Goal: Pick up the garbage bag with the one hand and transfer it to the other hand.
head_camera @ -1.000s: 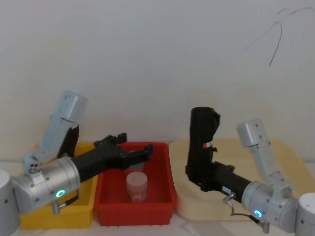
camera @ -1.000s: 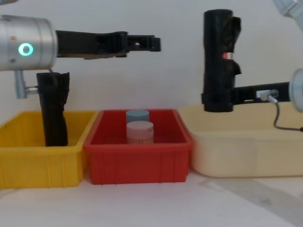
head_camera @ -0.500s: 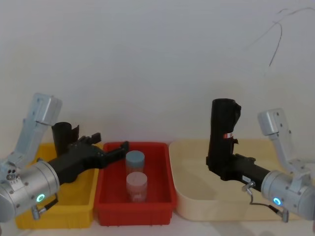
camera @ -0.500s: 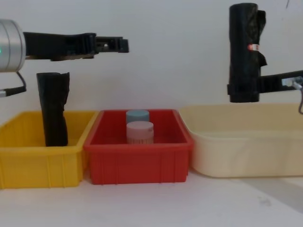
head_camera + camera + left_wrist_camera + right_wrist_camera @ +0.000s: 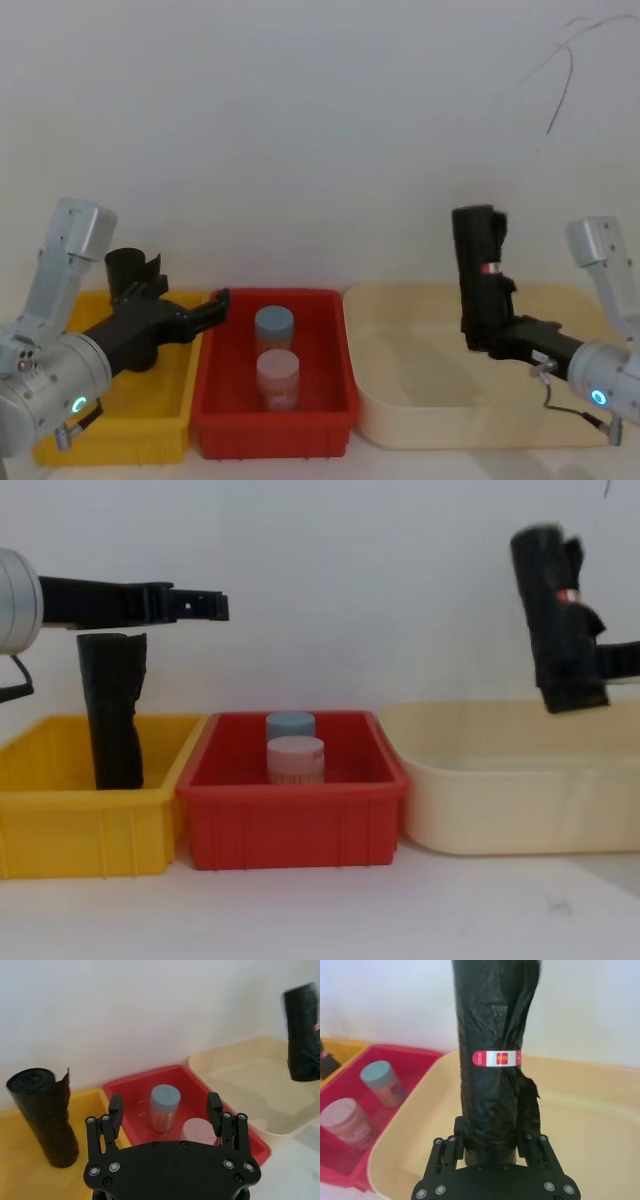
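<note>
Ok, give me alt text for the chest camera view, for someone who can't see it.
The right gripper holds the labelled garbage bag, slightly tilted, above a cream tub. The left gripper hovers above a yellow bin holding another black roll; a red bin between holds two jars.

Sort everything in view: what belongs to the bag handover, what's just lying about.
Job: labelled garbage bag, held by right gripper; open left gripper.
Lying about: unlabelled black roll, yellow bin, red bin, blue-lidded jar, pink-lidded jar, cream tub.
</note>
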